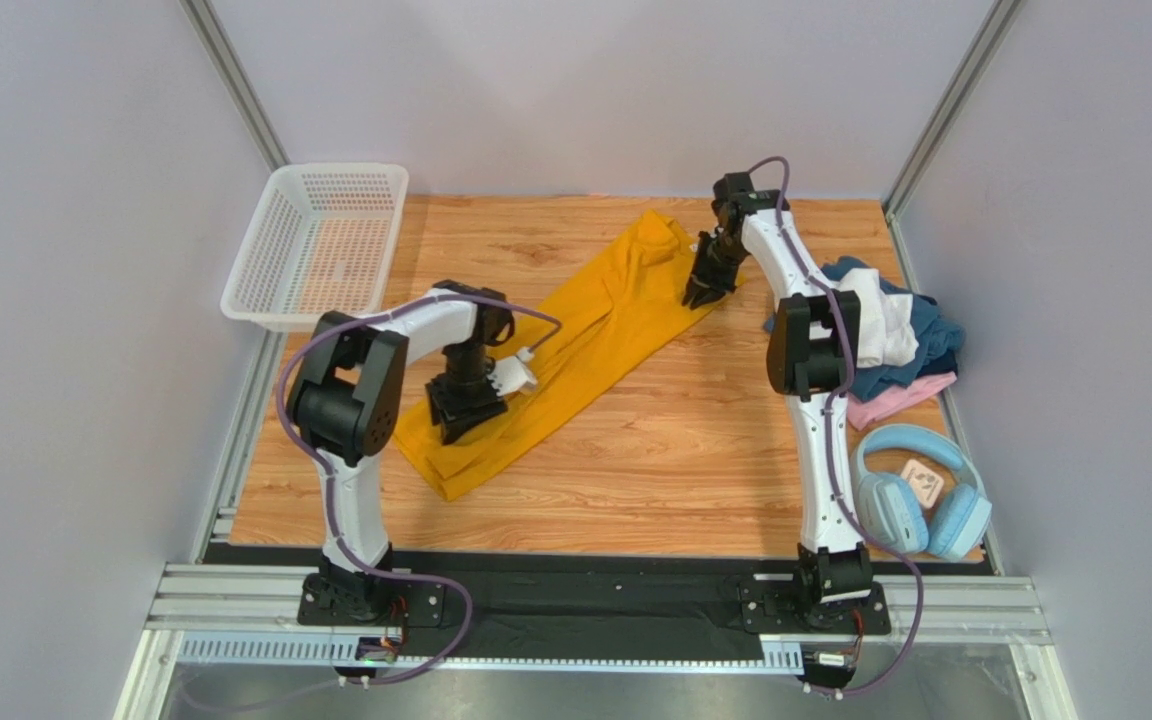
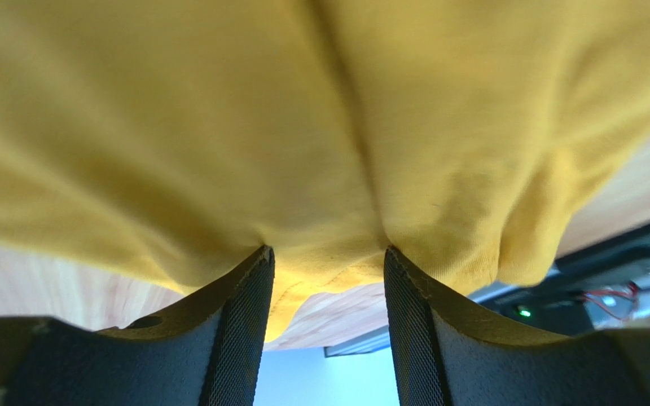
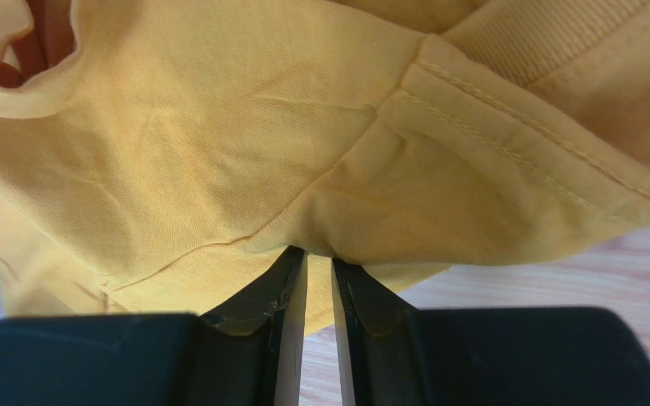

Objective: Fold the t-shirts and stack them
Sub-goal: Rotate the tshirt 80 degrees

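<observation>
One mustard-yellow t-shirt (image 1: 594,330), a long, narrow, wrinkly diagonal band.

The left arm (image 1: 358,495) and right arm (image 1: 826,450) have white links, black joints, purple cables.

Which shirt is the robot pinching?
The mustard-yellow t-shirt, stretched across the table; the right gripper pinches it. The white, blue and pink shirts lie heaped at the right edge.

Top view evenly lit from above; soft shadows cast on the wooden table (image 1: 687,465). Left wrist view: yellow shirt (image 2: 218,127) blurred at close range. Right wrist view sharper, stitching resolved; near fingers (image 3: 252,338) left dark, unfocused.
</observation>
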Tool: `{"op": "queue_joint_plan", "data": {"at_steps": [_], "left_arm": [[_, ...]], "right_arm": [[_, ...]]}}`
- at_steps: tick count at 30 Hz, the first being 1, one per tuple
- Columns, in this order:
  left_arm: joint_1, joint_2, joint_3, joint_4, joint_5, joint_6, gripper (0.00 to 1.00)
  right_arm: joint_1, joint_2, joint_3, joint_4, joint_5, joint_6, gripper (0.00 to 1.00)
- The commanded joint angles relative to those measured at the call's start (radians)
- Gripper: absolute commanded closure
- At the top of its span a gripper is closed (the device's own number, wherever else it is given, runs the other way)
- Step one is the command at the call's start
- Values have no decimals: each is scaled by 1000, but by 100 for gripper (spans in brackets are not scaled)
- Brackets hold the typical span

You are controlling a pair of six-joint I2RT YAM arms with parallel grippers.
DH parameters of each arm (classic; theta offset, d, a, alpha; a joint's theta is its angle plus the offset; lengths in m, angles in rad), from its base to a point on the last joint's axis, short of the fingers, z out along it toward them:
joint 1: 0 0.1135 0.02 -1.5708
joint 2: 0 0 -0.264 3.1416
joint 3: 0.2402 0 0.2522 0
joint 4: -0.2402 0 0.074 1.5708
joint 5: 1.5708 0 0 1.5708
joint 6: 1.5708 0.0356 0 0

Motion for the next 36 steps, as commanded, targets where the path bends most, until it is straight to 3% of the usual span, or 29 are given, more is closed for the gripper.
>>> {"op": "queue_joint_plan", "data": {"at_steps": [1, 5, 14, 23, 25, 29, 36], "left_arm": [[-159, 66, 102, -115, 140, -18, 43], [-257, 137, 179, -174, 192, -13, 43], [-328, 238, 320, -243, 348, -4, 43], [-417, 332, 576, -384, 628, -1, 43], [-444, 326, 608, -398, 635, -4, 43], [-443, 250, 572, -393, 613, -1, 43], [-426, 47, 236, -292, 568, -29, 43]], "right_arm": [[-51, 42, 27, 72, -25, -6, 76], [-76, 76, 93, 88, -53, -9, 75], [-111, 153, 141, 232, -378, 56, 74], [-102, 167, 173, 321, -466, 111, 74], [-103, 153, 170, 319, -472, 108, 74], [-100, 72, 127, 319, -437, 68, 72], [-103, -2, 174, 296, -362, 48, 68]]}}
